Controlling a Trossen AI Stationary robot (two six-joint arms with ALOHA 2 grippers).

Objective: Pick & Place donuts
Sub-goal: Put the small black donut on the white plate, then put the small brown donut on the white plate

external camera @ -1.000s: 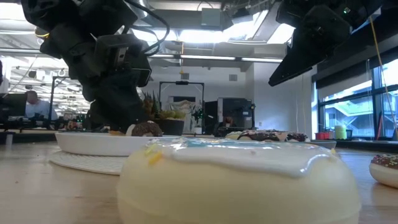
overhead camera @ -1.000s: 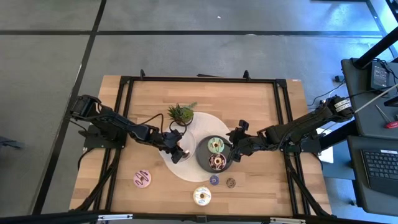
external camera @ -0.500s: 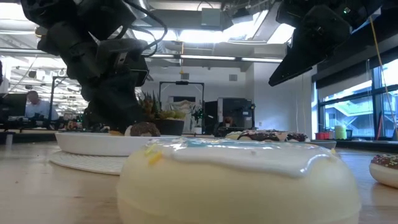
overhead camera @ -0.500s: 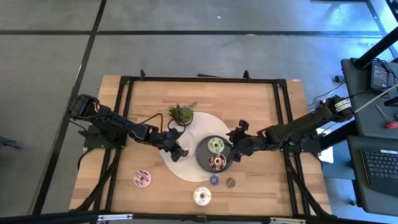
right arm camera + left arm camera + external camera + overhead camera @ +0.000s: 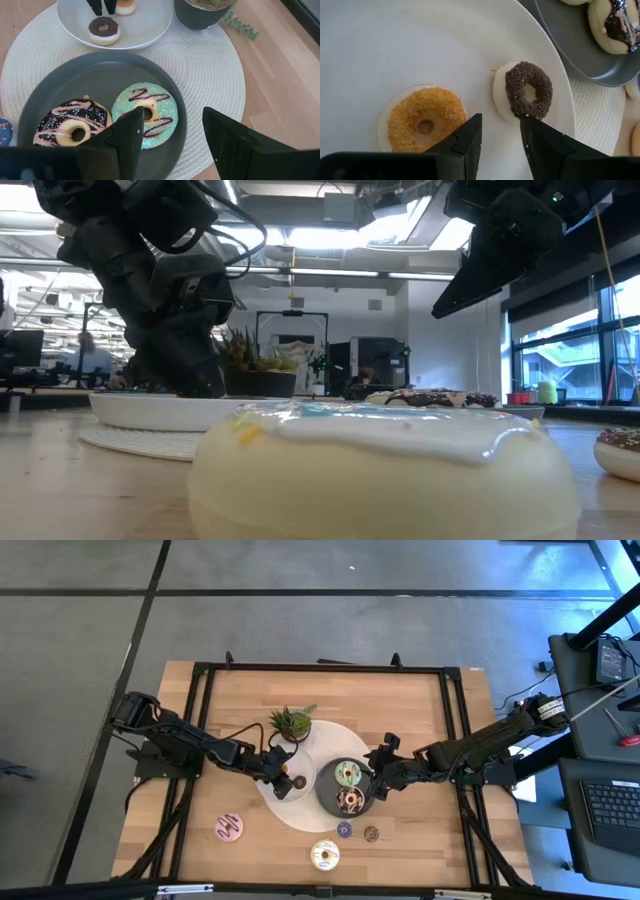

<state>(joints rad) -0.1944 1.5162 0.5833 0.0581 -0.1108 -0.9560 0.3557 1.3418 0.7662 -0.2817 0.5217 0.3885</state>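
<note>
My left gripper (image 5: 500,120) is open just above the white plate (image 5: 380,45). Two mini donuts lie flat on that plate: an orange one (image 5: 426,125) and a brown-sprinkled one (image 5: 529,90), which sits just ahead of one fingertip. In the high view the left gripper (image 5: 279,774) is over the plate's left half. My right gripper (image 5: 172,117) is open and hovers over the dark grey plate (image 5: 50,95). That plate carries a green-iced donut (image 5: 145,114) and a chocolate donut (image 5: 74,129). Flat on the bare table lie a pink donut (image 5: 229,828), a white one (image 5: 324,856), a purple mini (image 5: 344,830) and a brown mini (image 5: 371,833).
Both plates sit on a round woven mat (image 5: 210,65). A small potted plant (image 5: 291,723) stands at the mat's far left edge, close to my left arm. The white donut (image 5: 385,470) fills the foreground of the low view. Bare wood lies to the table's far side and left.
My left gripper has drawn back a little toward the table's left and far side. In the low view, the brown mini donut that stood up above the white plate's rim beside the fingers no longer shows there; it lies flat on the plate.
</note>
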